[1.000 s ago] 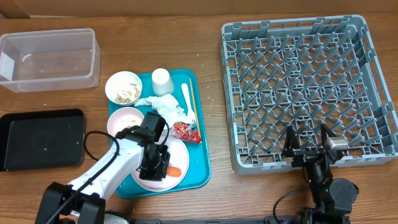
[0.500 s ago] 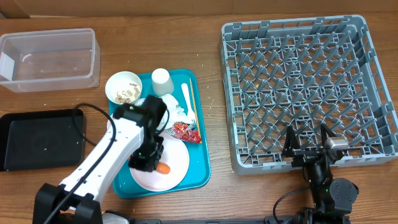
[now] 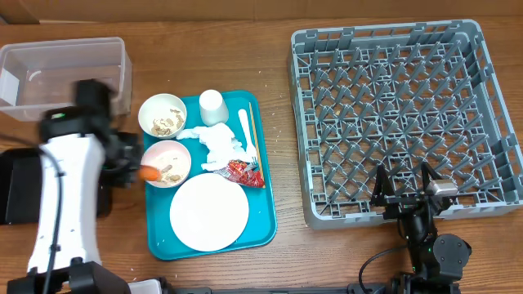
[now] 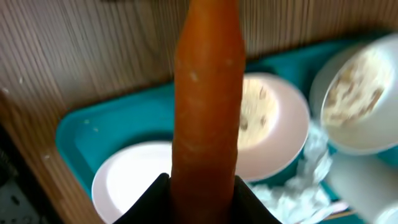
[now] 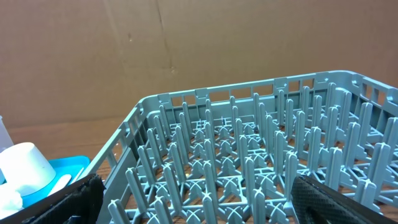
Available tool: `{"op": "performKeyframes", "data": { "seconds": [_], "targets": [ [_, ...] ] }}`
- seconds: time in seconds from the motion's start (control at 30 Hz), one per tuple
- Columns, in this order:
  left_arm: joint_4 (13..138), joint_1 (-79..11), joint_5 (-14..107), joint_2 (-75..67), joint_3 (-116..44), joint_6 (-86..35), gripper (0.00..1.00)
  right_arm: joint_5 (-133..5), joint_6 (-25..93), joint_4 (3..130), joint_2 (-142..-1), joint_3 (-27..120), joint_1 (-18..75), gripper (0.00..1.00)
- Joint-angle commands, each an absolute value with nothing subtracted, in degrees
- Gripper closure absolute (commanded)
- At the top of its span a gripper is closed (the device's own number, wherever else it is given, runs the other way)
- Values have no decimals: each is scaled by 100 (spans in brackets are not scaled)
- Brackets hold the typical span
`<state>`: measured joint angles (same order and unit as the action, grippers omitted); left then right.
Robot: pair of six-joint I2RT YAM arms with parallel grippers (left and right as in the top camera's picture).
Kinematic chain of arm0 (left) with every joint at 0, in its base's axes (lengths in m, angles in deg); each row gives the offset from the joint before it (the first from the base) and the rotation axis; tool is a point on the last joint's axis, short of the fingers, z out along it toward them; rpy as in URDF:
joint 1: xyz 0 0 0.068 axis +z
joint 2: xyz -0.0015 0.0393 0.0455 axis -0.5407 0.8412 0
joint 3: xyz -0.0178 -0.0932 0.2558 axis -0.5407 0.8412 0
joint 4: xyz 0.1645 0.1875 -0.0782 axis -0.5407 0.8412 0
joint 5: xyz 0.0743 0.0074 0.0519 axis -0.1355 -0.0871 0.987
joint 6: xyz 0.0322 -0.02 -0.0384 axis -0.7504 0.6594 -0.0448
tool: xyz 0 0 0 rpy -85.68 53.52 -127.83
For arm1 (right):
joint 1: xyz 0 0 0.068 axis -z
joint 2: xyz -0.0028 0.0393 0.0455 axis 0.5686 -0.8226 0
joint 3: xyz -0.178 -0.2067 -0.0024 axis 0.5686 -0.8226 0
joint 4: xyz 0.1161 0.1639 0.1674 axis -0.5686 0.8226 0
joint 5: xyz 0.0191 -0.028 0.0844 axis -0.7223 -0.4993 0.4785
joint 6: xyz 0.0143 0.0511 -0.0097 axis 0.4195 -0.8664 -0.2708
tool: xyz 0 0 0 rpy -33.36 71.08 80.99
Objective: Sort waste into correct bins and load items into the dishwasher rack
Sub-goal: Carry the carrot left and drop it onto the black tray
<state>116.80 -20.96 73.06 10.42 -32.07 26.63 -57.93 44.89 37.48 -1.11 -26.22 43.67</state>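
One wooden table (image 3: 278,49) backed by a cardboard wall (image 5: 124,50) carries one grey rack (image 3: 400,106) at right, one clear tub (image 3: 65,77) upper left, one black tray (image 3: 15,192) below it, and one teal tray (image 3: 263,216) holding two bowls (image 3: 163,114) (image 3: 167,163), one cup (image 3: 212,106), one plate (image 3: 209,214). Left gripper (image 3: 140,170) clamps the carrot (image 4: 205,112) at that tray's left edge; right gripper (image 3: 402,194) gapes empty, lower right.

Overhead looks straight down; low right wrist shares the rack (image 3: 392,114).
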Motion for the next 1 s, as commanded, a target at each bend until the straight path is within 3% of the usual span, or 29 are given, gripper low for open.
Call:
{"op": "performKeyframes", "data": {
  "seconds": [0.0,0.37,0.6,0.87,0.97],
  "targets": [
    [11582,-1237,7282,1093,-3321,2071,89,-5847,4503,3709,-69,-2681,4404,0],
    [10364,31,7855,1665,-3319,1479,80,-5847,4505,3709,-69,-2681,4404,0],
    [10050,223,8635,2279,-3319,1332,79,-5845,4505,3709,-69,-2681,4404,0],
    [9827,407,8561,3082,-3319,1337,79,-5847,4503,3709,-69,-2681,4404,0],
    [9794,444,8589,3300,-3319,1332,75,-5847,4505,3709,-69,-2681,4404,0]
  ]
}}
